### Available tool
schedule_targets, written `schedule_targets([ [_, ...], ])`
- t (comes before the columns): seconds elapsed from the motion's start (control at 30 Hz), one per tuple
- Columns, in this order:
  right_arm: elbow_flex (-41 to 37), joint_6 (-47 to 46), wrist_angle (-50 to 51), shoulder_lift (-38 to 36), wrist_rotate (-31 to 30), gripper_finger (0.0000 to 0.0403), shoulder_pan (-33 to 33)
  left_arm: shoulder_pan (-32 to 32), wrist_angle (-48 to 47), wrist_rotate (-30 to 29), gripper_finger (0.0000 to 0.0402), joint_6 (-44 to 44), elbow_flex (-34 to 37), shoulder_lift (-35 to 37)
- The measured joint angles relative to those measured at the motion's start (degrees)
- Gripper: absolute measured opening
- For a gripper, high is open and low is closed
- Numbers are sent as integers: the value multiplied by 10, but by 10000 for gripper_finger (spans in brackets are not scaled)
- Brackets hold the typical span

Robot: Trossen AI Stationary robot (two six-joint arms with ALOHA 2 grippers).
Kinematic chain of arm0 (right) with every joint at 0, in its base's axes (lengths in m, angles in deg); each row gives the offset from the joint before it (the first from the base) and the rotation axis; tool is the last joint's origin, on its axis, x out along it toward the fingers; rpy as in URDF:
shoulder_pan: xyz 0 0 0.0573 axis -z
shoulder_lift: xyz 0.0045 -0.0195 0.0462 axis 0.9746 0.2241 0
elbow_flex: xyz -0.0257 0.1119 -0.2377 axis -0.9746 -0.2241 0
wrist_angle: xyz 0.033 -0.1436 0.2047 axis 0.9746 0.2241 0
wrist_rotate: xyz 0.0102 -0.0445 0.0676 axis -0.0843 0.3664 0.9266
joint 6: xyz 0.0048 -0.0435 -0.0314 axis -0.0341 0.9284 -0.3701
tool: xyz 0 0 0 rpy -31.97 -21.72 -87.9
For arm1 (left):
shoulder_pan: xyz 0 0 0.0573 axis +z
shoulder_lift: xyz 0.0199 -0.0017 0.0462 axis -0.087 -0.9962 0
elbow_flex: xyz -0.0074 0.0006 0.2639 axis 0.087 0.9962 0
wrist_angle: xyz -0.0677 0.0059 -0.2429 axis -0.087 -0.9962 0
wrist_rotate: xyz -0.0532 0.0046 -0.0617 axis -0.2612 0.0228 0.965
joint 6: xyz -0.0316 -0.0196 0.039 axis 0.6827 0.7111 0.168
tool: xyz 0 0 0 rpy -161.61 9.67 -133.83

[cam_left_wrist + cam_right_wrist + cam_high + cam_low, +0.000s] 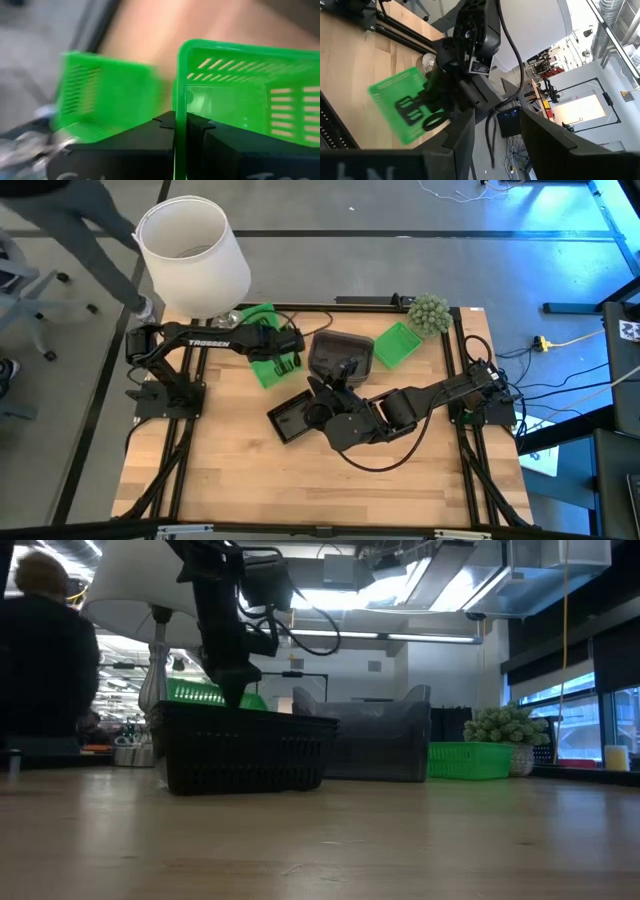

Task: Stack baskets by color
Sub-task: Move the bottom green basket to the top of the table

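Note:
My left gripper (287,348) is shut on a bright green basket (268,370) at the table's far left. A second green basket (255,315) sits just beyond it, under the arm, and a third (395,343) rests on the table at the far right. A smoky grey basket (340,352) stands at the middle far side. A black basket (295,418) sits on its base nearer the front. My right gripper (330,385) hovers open above the grey and black baskets with nothing between its fingers (465,140). My left gripper pinches one wall of the green basket at its rim (179,107), with one finger inside the basket and one outside. The basket hangs tilted from the fingers, its base (400,107) turned down toward the table. It appears clear of the tabletop.
A white lampshade (190,255) stands at the far left corner, close behind my left arm. A small round green plant (428,312) sits at the far right corner. A person (40,660) is beyond the table's left side. The near half of the wooden tabletop (300,490) is bare.

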Motion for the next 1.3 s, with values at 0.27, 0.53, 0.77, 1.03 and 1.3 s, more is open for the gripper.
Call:
schedule_targets([
  [0.27,0,0,0,0,0,162,0,-11,17,90,0,-36,1,-8],
  [0.53,0,0,1,0,0,162,0,-7,31,132,0,-33,0,-15],
  [0.77,0,0,1,0,-1,162,0,-10,31,141,0,-18,0,-60],
  [1.03,0,2,1,0,-1,162,1,-11,46,142,0,-16,0,-68],
  [1.3,0,2,1,0,-1,162,4,-9,62,169,10,-20,0,-68],
])
